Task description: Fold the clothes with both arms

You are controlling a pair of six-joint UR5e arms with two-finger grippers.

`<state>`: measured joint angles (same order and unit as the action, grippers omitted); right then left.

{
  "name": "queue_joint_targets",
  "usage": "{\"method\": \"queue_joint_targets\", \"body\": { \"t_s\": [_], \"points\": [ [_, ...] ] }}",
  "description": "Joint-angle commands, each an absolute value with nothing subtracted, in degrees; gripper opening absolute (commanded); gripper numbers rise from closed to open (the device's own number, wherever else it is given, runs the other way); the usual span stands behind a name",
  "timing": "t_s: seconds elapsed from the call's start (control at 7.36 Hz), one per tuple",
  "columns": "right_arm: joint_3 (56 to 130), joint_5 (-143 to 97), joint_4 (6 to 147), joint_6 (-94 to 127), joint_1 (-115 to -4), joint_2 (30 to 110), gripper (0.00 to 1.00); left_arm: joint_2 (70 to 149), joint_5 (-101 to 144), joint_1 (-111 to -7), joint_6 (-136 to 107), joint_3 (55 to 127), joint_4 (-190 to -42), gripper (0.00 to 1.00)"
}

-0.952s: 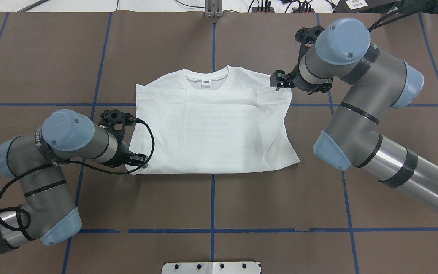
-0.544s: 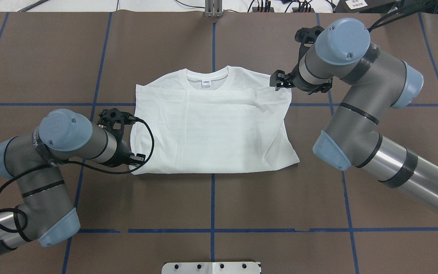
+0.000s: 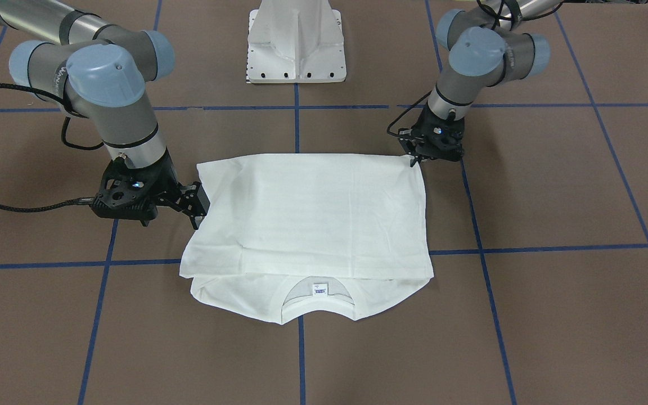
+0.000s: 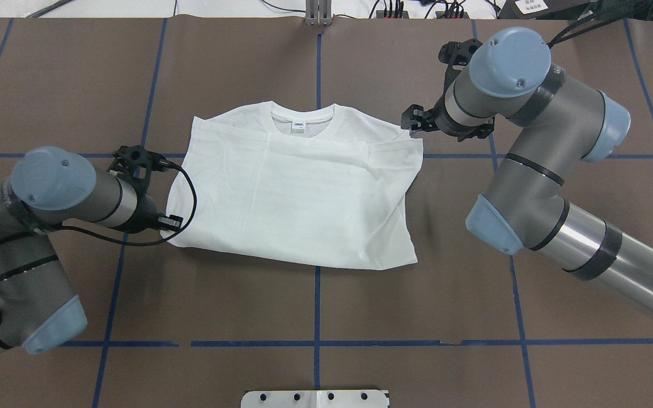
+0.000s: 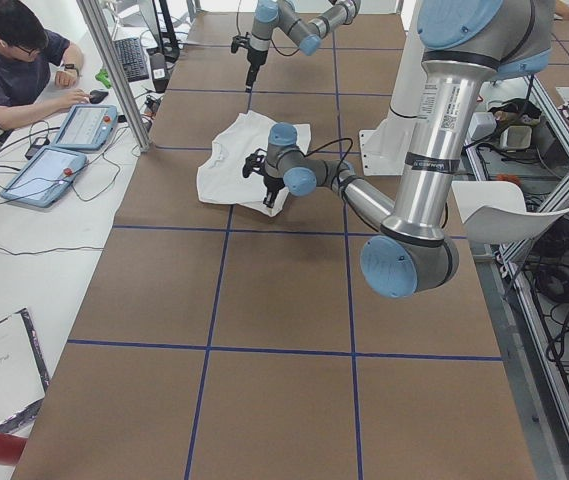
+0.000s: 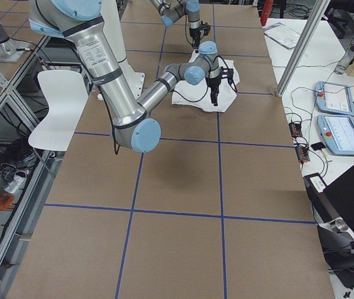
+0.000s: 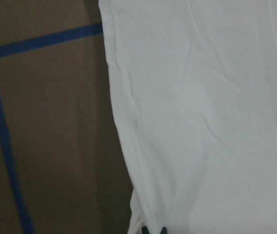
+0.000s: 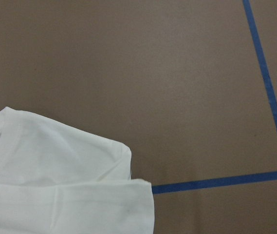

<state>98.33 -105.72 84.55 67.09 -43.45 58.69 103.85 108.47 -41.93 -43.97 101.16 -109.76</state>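
Two pincers flank the folded T-shirt point(image 4: 298, 192) at the tabletop's point(image 4: 474, 283) middle: we judge the left pincer point(image 4: 170, 221) pinches its near corner to drag and turn the shirt, while the right pincer point(image 4: 412, 120) hangs spread beside the shoulder.

Bright even light washes the T-shirt point(image 4: 304, 192); wrist views dimmer, blurred.
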Motion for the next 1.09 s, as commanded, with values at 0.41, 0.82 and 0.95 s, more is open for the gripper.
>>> {"method": "queue_joint_targets", "body": {
  "t_s": [0.41, 0.82, 0.95],
  "points": [
    [100.4, -105.9, 84.8, 67.5, -42.5, 58.4, 1.00, 134.6, 104.3, -55.6, -31.3, 61.5, -112.0, 0.00],
    [95.5, -105.4, 84.6, 71.5, -41.3, 53.8, 1.00, 129.7, 107.4, -56.7, -29.3, 68.2, -117.2, 1.00],
    [86.9, -104.8, 84.3, 74.5, -40.9, 46.4, 1.00, 126.8, 111.5, -57.1, -29.4, 71.0, -117.5, 1.00]
  ]
}}
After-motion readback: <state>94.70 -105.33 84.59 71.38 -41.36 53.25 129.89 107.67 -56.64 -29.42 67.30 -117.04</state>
